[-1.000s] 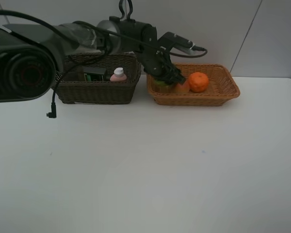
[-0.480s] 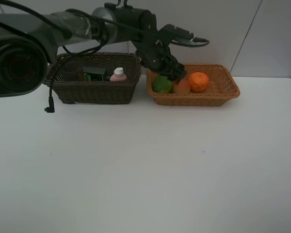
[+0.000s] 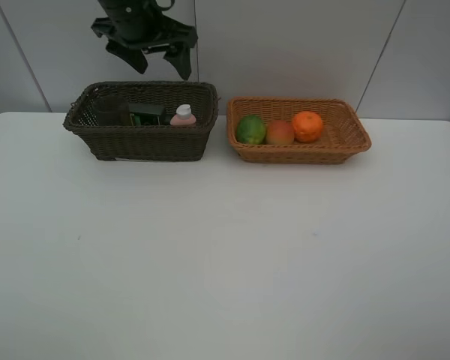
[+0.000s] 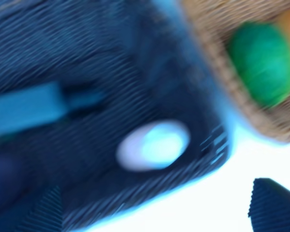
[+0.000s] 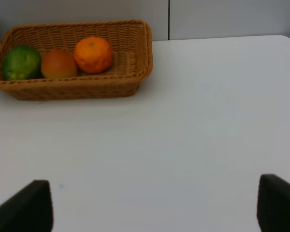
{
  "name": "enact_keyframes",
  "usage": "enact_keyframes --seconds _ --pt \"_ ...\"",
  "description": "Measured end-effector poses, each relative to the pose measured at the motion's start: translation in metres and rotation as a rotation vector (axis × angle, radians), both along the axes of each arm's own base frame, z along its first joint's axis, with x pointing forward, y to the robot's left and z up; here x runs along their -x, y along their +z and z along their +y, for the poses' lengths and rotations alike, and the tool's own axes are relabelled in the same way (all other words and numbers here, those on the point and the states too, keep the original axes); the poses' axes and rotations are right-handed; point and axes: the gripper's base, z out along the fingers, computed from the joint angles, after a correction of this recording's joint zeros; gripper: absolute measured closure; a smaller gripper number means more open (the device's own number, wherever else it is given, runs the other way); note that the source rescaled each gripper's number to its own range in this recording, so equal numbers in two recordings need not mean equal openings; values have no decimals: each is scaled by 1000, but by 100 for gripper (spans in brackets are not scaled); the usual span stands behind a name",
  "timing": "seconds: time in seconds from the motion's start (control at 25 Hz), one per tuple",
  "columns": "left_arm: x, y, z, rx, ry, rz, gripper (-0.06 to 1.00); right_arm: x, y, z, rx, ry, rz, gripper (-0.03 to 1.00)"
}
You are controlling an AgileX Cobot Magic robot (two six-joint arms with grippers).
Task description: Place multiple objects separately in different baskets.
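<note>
The green lime, the peach and the orange lie side by side in the light tan basket. The dark brown basket holds the cup, the dark green box and the pink bottle. My left gripper hangs open and empty high above the dark basket. Its blurred wrist view shows the pink bottle's white cap and the lime. My right gripper is open over bare table, well short of the tan basket; it does not show in the exterior view.
Both baskets stand at the back of the white table, close to the wall. A narrow gap separates them.
My left gripper let go of the lime in the tan basket, then the arm swung up and left to above the dark basket. The right arm has stayed still.
</note>
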Motion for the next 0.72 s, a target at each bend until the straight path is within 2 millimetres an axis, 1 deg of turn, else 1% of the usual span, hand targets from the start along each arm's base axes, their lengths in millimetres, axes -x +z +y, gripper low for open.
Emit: enact_keyframes --seconds 0.08,0.12,0.16,0.2,0.24,0.28,0.32,0.36,0.4,0.44,0.52,0.56,0.68,0.72 --pt "22 14 36 -7 63 -15 -5 0 0 0 0 0 0 19" --pt "34 14 54 -8 99 -12 -5 0 0 0 0 0 0 19" --pt "49 18 72 -12 132 -28 -5 0 0 0 0 0 0 19" --pt "66 27 86 -14 158 -57 -5 0 0 0 0 0 0 19" --pt "86 31 101 -20 186 -76 -5 0 0 0 0 0 0 19" --pt "104 31 113 -31 204 -86 -6 0 0 0 0 0 0 19" --pt "126 35 124 -44 215 -110 -6 0 0 0 0 0 0 19" --pt "147 42 130 -53 214 -145 -6 0 0 0 0 0 0 19" --pt "168 44 136 -64 209 -168 -6 0 0 0 0 0 0 19" --pt "186 42 139 -75 197 -178 -6 0 0 0 0 0 0 19" --pt "224 45 143 -82 174 -241 -6 0 0 0 0 0 0 19" --pt "239 43 144 -83 167 -262 -6 0 0 0 0 0 0 19" --pt "288 46 148 -68 170 -361 -6 0 0 0 0 0 0 19" --pt "302 46 149 -65 172 -371 -6 0 0 0 0 0 0 19"
